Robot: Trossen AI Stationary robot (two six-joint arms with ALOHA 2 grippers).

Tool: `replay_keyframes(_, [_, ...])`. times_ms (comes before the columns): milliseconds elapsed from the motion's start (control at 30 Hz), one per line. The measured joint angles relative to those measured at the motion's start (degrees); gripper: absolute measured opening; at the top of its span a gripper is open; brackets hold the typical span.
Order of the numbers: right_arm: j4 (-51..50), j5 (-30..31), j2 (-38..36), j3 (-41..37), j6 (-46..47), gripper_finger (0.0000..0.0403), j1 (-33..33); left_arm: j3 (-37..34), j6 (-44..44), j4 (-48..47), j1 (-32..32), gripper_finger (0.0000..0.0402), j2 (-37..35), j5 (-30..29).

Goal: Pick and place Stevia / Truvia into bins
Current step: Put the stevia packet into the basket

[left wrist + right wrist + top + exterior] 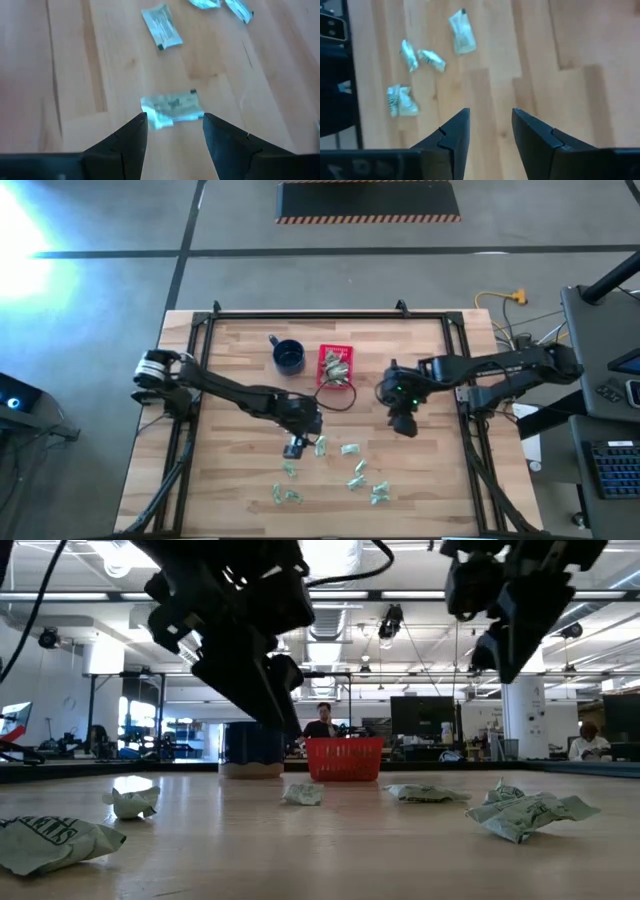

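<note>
Several pale green-and-white Stevia sachets lie flat and scattered on the wooden table toward its near edge. More sachets sit inside the red basket at the table's far middle. My left gripper is open and hangs above one sachet, a fingertip over each of its ends. In the low view it stays clear of the tabletop. My right gripper is open and empty, high over bare wood to the right of the basket.
A dark blue mug stands left of the basket. My left arm's black cable loops in the air above the table by the basket. Black frame rails run along the table's edges. People sit in the room beyond.
</note>
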Motion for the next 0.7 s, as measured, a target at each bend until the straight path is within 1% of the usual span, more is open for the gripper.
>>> replay_keyframes(200, [0.5, 0.2, -6.4, -5.7, 6.3, 0.0134, 3.9, 1.3, 0.0, 1.3, 0.0, 0.0176, 4.0, 0.4])
replay_keyframes(400, [0.8, 1.2, -11.3, -9.8, 11.3, 0.0132, 6.2, 1.2, 0.4, 5.0, 0.0, 0.0176, 6.5, 0.9])
replay_keyframes(567, [1.7, 3.2, -13.9, -11.8, 13.6, 0.0132, 7.2, 0.9, 0.5, 5.8, 0.0, 0.0176, 6.5, 0.9])
replay_keyframes(700, [1.8, 3.6, -15.1, -12.5, 13.9, 0.0132, 7.3, 0.0, 0.5, 5.4, 0.0, 0.0176, 6.5, 0.6])
